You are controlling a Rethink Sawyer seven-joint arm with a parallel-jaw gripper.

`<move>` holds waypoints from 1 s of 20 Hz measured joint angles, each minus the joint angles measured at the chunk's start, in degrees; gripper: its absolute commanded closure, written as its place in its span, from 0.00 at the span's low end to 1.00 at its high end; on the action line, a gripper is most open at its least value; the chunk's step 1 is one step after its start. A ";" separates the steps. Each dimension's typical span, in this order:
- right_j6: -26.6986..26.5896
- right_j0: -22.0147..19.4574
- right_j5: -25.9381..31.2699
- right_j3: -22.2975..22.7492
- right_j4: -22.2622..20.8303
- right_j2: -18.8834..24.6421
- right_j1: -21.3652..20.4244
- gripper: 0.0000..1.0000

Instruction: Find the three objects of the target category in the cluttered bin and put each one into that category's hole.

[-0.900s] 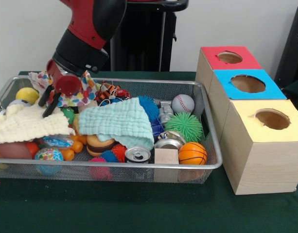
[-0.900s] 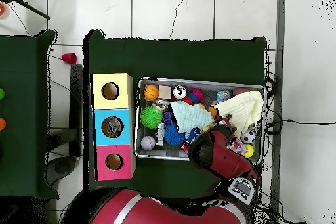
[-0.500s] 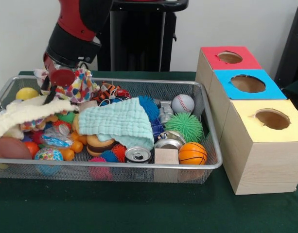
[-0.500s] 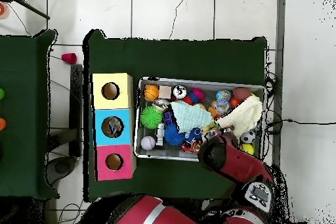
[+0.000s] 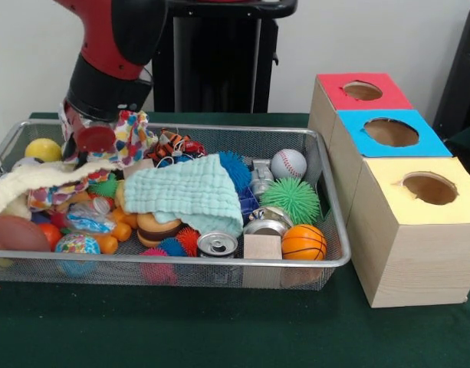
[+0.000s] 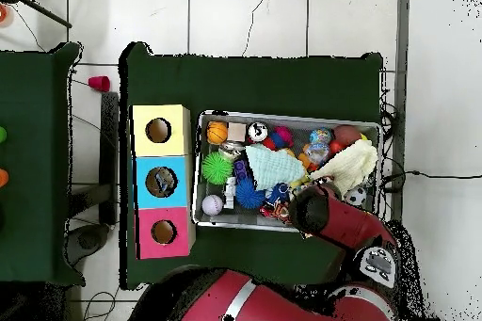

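Observation:
The silver wire-mesh bin [image 5: 219, 263] is full of toys; it also shows in the overhead view [image 6: 282, 117]. My gripper [image 5: 75, 153] hangs over the bin's far left part, open at the edge of a cream cloth [image 5: 35, 180] that is up off the pile. Under the raised cloth lies a wrinkly see-through bottle [image 5: 87, 222] with a blue label, and a second clear one [image 5: 97, 205] sits just behind it. The blue-topped box with its round hole [image 5: 391, 132] stands right of the bin, between the other two boxes. In the overhead view my arm [image 6: 329, 221] hides the gripper.
A red-topped box [image 5: 363, 90] and a yellow-topped box [image 5: 428, 188] flank the blue one. A teal cloth [image 5: 185, 192] covers the bin's middle. A silver can [image 5: 217, 244], a basketball [image 5: 304, 241], a baseball [image 5: 288, 163] and a green spiky ball [image 5: 294, 199] lie at the right.
My gripper has sunk a little and drawn back to the left. The cream cloth has come up off the pile, and the toys and bottles under it now show.

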 measured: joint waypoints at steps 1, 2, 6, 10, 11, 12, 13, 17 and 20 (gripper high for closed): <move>0.00 0.01 0.01 -0.57 -0.09 0.25 0.30 0.00; 0.00 0.01 0.01 -0.86 -0.12 0.43 0.41 0.00; 0.00 -0.05 0.02 -1.73 -0.26 1.25 0.56 0.00; 0.00 -0.21 0.02 -2.32 -1.26 1.64 0.61 0.00; -0.01 -0.27 0.01 -2.67 -1.86 1.74 0.61 1.00; -0.01 -0.27 0.01 -2.71 -1.90 1.75 0.61 1.00; -0.01 -0.27 0.01 -2.75 -1.93 1.77 0.61 1.00; -0.01 -0.24 0.04 -3.48 -2.39 2.08 0.74 1.00; -0.01 0.47 0.02 -4.07 -2.48 1.61 1.40 1.00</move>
